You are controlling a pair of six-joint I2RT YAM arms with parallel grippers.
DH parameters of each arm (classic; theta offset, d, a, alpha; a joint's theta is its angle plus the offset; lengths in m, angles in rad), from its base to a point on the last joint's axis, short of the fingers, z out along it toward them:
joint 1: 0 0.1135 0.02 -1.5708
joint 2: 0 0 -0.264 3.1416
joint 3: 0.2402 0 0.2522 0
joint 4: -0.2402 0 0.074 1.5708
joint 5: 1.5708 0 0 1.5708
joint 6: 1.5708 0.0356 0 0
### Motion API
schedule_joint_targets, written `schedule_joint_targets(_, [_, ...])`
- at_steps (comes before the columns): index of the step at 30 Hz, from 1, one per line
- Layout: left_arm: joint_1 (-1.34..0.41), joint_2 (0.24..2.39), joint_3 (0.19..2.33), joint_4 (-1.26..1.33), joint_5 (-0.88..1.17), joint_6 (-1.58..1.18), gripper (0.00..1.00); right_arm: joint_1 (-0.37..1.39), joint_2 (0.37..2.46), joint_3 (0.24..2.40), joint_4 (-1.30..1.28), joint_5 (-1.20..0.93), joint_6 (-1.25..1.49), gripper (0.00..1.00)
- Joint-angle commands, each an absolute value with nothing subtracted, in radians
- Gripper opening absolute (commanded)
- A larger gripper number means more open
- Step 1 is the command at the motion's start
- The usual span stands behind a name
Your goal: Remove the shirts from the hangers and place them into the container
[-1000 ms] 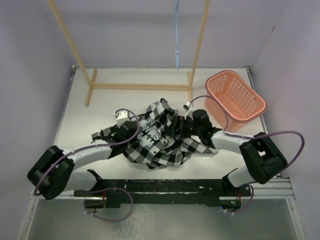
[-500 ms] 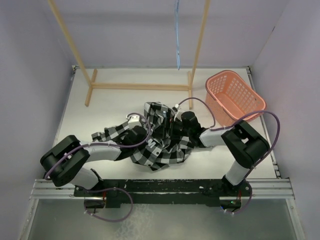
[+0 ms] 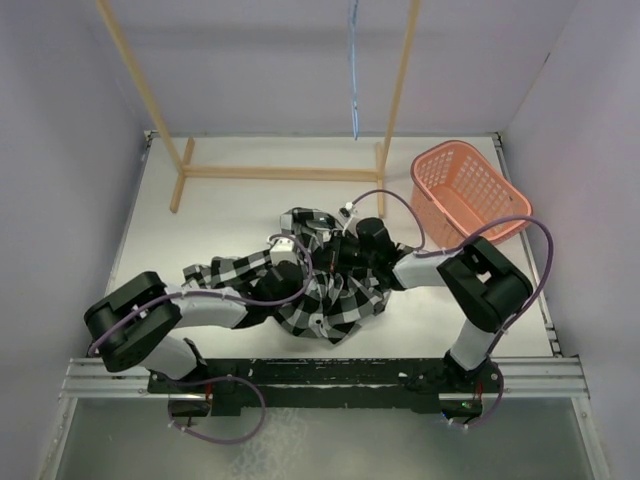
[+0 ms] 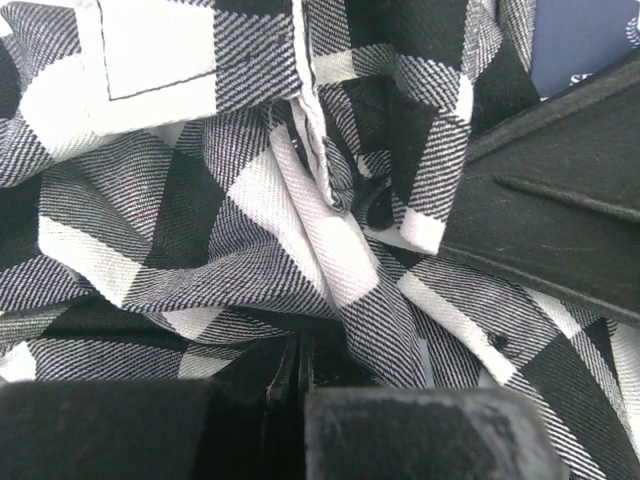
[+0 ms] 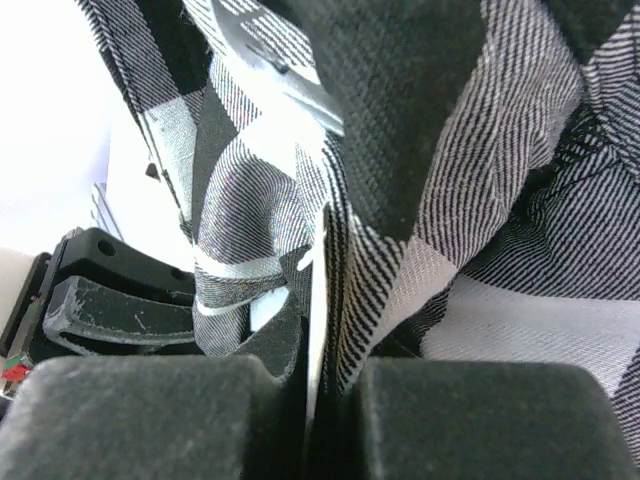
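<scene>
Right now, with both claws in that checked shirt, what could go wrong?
The left gripper and right gripper pinch the shirt near each other, so they might bump or pull against each other. Most of the cloth lies loose, a sleeve trailing left; on the way to the basket it could drag or drape over the rim.

The shirt (image 3: 330,300) bunches tighter as the left gripper (image 3: 303,262) slides rightward; the jaws of the right gripper (image 3: 336,255) close on it.

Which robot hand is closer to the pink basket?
Right. The right gripper sits on the shirt, left of the basket; the left gripper is farther left across the shirt.
</scene>
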State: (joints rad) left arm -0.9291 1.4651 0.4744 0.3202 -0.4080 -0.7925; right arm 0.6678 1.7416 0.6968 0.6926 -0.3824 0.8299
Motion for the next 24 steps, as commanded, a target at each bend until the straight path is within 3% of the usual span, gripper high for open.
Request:
schedule_joint_targets(1, [-0.947, 1.379, 0.504, 0.355, -0.413, -0.758, 0.00, 0.678, 1.646, 0.731, 0.644, -0.333, 0.820, 0.00])
schedule_joint_targets(8, [-0.949, 1.118, 0.603, 0.106, -0.437, -0.716, 0.07, 0.641, 1.328, 0.860, 0.182, -0.112, 0.620, 0.00])
schedule_joint_targets(13, [-0.949, 0.939, 0.705, 0.011, -0.438, -0.591, 0.09, 0.473, 1.190, 1.050, -0.109, -0.094, 0.546, 0.00])
schedule_joint_targets(24, [-0.949, 0.801, 0.849, -0.159, -0.461, -0.478, 0.10, 0.206, 1.237, 1.571, -0.447, -0.044, 0.431, 0.00])
